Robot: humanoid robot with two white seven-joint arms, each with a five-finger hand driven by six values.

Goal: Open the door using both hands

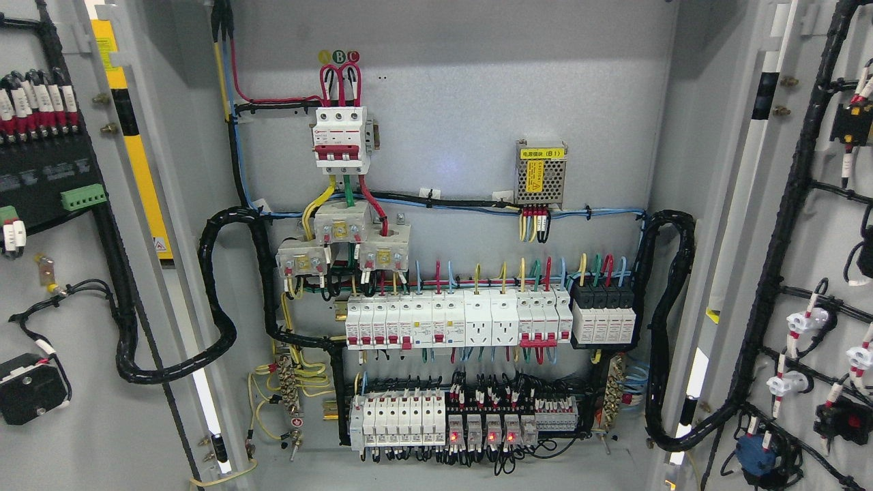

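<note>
Neither robot hand is in view, so their grip cannot be told. Both grey sheet-metal doors stand swung wide: the left door (82,286) left of the back panel (450,102), the right door (811,273) to its right. The opening looks finished; any further push should meet bare steel, clear of the ribbed black cable conduit (218,300). Below the panel's middle runs a row of glossy white plastic breakers (450,320).

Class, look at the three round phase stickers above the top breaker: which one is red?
The rightmost round sticker, marked C, is red; the middle sticker is green and the left sticker yellow.
</note>
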